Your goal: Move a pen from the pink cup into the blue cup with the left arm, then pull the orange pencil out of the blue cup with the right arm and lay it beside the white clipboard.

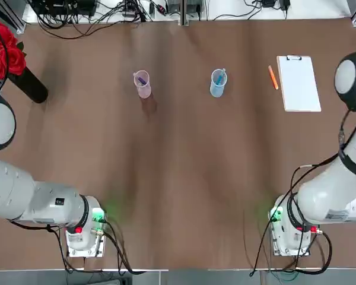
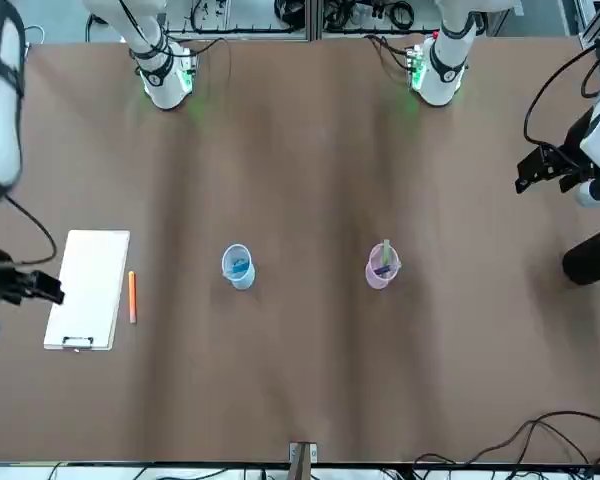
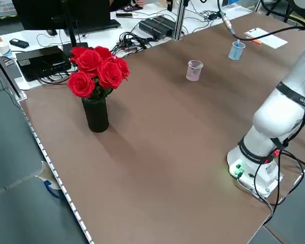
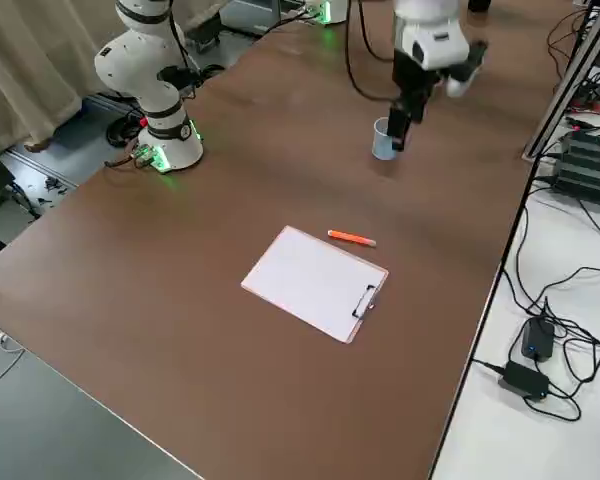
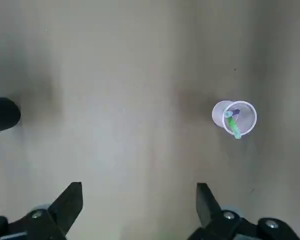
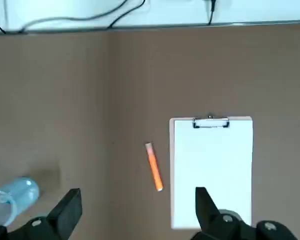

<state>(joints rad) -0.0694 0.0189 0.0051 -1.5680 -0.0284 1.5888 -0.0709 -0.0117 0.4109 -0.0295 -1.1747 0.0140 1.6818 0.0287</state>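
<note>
The thin bright orange pencil lies beside the flat white clipboard, at its 9 o'clock; both tools are released and empty. Only retreat seems left.

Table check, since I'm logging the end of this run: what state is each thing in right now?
orange pencil: lying flat beside the clipboard.
white clipboard: flat, clip at the far edge.
blue cup: upright, blue pen inside.
pink cup: upright, purple pen inside.
left gripper: open, empty.
right gripper: open, empty.
</note>
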